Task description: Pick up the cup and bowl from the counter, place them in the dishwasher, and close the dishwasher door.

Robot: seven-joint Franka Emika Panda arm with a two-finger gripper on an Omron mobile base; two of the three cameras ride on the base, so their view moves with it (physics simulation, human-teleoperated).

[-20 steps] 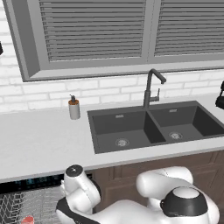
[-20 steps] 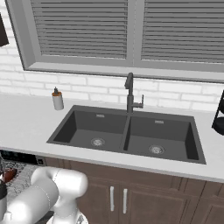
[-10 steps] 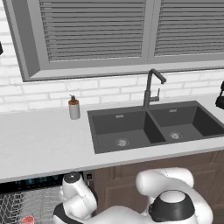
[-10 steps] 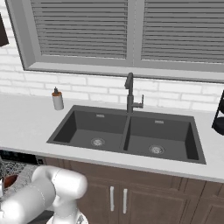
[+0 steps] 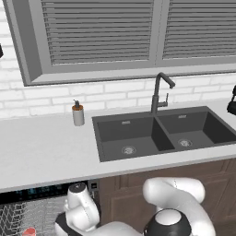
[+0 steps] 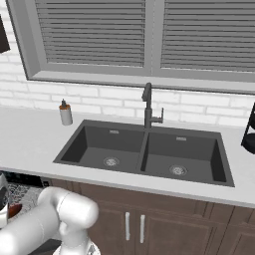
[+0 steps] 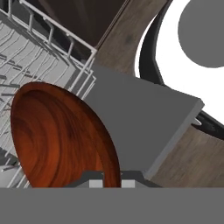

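Observation:
In the hand view the shallow reddish-brown bowl (image 7: 61, 135) stands on edge over the dishwasher's grey wire rack (image 7: 30, 52). My gripper (image 7: 109, 183) is shut on its rim at the bottom. A grey flat panel (image 7: 144, 127), seemingly the open dishwasher door, lies beside the rack. In the left base view the dishwasher (image 5: 41, 192) sits open under the counter (image 5: 41, 152), and a small salmon-red spot, by its colour the cup (image 5: 28, 232), shows in the rack. A sliver of the bowl (image 6: 14, 210) shows at the left edge of the right base view.
A dark double sink (image 5: 156, 133) with a black faucet (image 5: 159, 92) is set in the counter. A grey soap dispenser (image 5: 78, 114) stands by the wall left of it. Brown cabinet doors (image 6: 134, 226) run below the sink. My white arm (image 5: 175, 203) bends low before them.
My arm's elbow has sunk lower and shifted left in the left base view. The bowl stays in my grip over the rack.

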